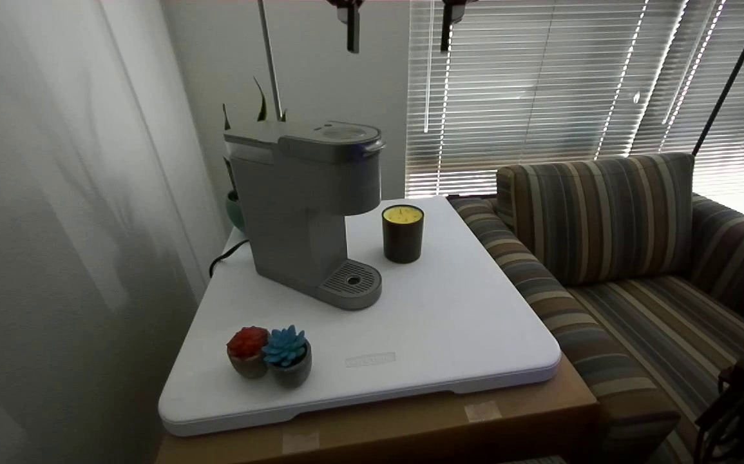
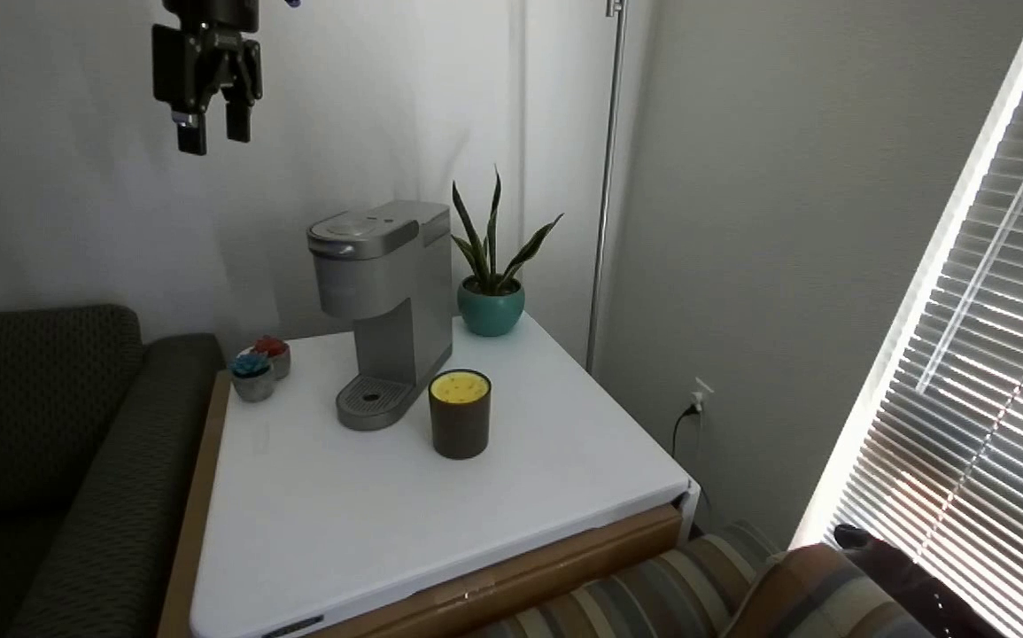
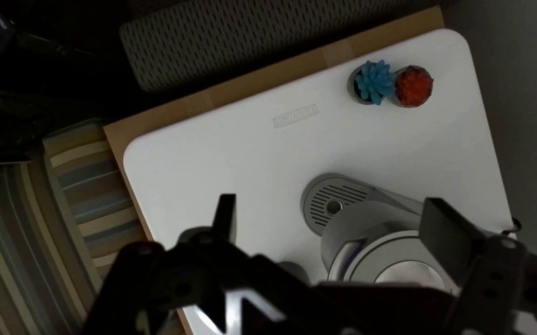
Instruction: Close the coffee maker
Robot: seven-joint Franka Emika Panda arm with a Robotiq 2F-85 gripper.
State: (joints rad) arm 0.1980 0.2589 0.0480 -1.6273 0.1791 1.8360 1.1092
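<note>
The grey coffee maker (image 1: 288, 212) stands upright on the white tabletop (image 1: 455, 316); it also shows in an exterior view (image 2: 433, 292). Its lid (image 1: 330, 145) lies down flat on top in both exterior views (image 2: 360, 232), with the handle at the front. In the wrist view the round drip base (image 3: 326, 200), the handle (image 3: 345, 260) and part of the lid (image 3: 389, 253) show; the rest is hidden behind the gripper. My gripper (image 1: 399, 46) is open and empty, high above the table and apart from the machine; it also shows in an exterior view (image 2: 215, 137) and the wrist view (image 3: 329, 202).
A dark jar candle with yellow wax (image 1: 402, 240) stands beside the coffee maker. Red (image 1: 248, 351) and blue (image 1: 288, 361) potted succulents sit near a table corner. A snake plant in a teal pot (image 2: 491, 308) and a black cord (image 1: 225, 256) are behind the machine. A striped armchair (image 1: 603, 222) adjoins the table.
</note>
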